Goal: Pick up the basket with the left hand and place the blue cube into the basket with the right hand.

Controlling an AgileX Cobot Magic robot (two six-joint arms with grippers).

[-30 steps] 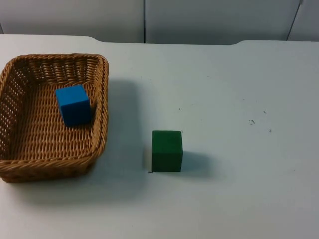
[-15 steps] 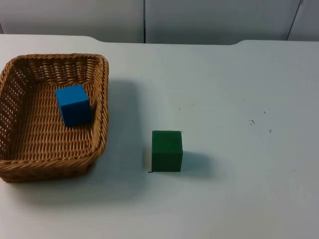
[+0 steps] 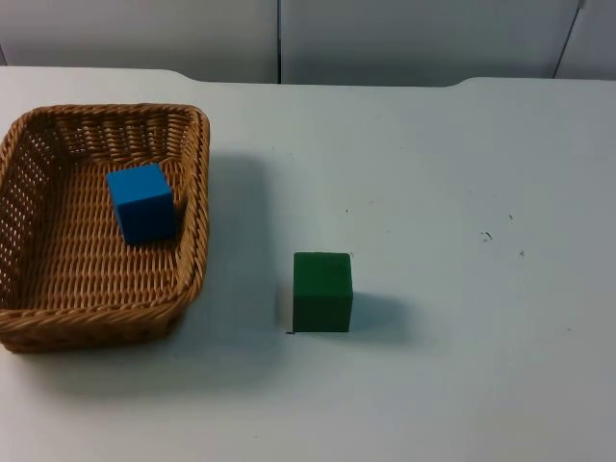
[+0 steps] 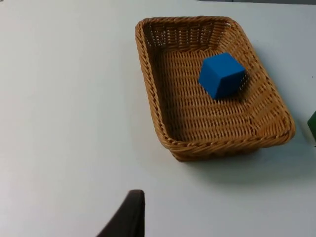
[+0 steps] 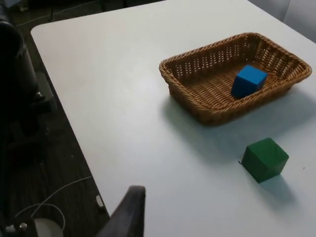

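**One basket, two cubes, blue cube lying inside the basket**

Top view: one wicker basket [image 3: 101, 226] stands on the white table [image 3: 462, 192], and one blue cube [image 3: 141, 202] lies inside it, near its far right wall. One green cube [image 3: 322, 292] stands on the table to the basket's right, apart from it. Grey partition wall [image 3: 385, 38] closes the far edge. Nothing covers either cube.

Left wrist view: one fingertip of the left gripper [image 4: 126, 217] shows at the edge, above bare table. The basket [image 4: 163, 113] lies ahead of it, well apart, with the blue cube [image 4: 221, 75] on its woven floor toward the far side. Whether the jaws are open or closed cannot be told; nothing is seen in their hold.

Right wrist view: one fingertip of the right gripper [image 5: 129, 215] hangs over the table's near edge. The green cube [image 5: 264, 159] stands ahead, well apart, and the basket [image 5: 207, 98] with the blue cube [image 5: 248, 81] lies beyond it. The jaws' opening cannot be told here either. Dark floor [image 5: 39, 148] lies beside the table.
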